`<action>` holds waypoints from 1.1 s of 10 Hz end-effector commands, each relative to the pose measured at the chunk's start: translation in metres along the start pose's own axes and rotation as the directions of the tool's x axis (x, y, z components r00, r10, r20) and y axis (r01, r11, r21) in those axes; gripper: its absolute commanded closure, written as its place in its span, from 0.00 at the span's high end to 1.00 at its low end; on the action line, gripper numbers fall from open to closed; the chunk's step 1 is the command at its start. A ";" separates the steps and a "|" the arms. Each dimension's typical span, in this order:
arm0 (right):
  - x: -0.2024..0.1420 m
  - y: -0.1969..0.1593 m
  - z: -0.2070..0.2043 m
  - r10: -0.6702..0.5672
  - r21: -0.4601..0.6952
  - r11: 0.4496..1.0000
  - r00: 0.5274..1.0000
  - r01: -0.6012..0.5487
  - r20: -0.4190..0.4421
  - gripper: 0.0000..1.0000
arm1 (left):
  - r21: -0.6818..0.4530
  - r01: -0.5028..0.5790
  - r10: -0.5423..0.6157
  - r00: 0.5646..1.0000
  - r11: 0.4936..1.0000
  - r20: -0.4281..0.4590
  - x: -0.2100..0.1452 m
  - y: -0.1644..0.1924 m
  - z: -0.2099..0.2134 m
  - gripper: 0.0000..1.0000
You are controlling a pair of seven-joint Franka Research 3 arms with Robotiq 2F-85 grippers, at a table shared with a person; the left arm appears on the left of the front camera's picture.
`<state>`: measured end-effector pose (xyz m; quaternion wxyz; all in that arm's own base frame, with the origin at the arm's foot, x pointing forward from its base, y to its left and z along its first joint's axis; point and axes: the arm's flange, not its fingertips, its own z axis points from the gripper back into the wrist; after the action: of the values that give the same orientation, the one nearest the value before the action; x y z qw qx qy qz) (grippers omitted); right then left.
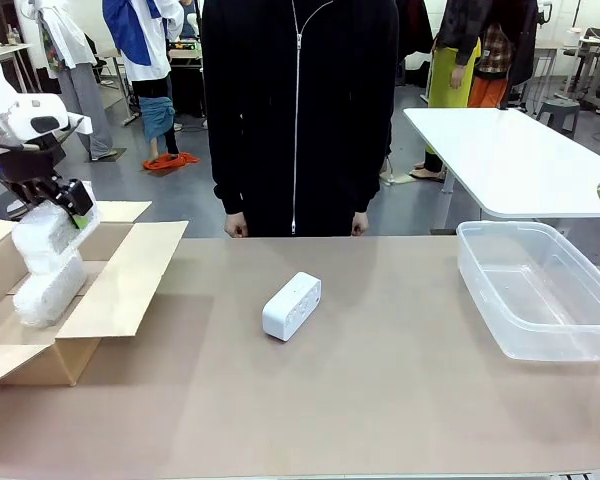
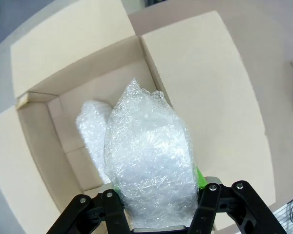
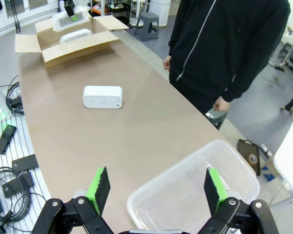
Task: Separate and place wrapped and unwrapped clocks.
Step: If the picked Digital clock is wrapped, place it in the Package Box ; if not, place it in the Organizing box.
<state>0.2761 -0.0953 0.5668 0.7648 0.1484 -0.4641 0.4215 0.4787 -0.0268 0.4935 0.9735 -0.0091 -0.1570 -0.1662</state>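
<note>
At the left edge of the bench (image 1: 400, 400), our left gripper (image 2: 156, 192) clamps one wrapped clock (image 2: 149, 151) above the box (image 1: 130, 270) holding the second wrapped clock (image 2: 92, 126); the bare clock (image 1: 291, 306) lies mid-bench; our right gripper (image 3: 156, 183) is open.

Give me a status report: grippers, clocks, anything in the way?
Left gripper shut on a wrapped clock over the cardboard box; second wrapped clock already inside. Right gripper open by the clear tub. Bare clock mid-table, unobstructed.
</note>
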 end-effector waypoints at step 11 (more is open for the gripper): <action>0.000 -0.001 -0.003 0.008 0.020 1.000 1.000 -0.008 0.024 1.00 | -0.087 -0.003 0.003 1.000 0.996 0.001 -0.029 0.012 -0.096 0.55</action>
<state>0.2761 -0.0953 0.5668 0.7648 0.1484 -0.4641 0.4215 0.4830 -0.0190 0.3978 0.9764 -0.0342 -0.1356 -0.1647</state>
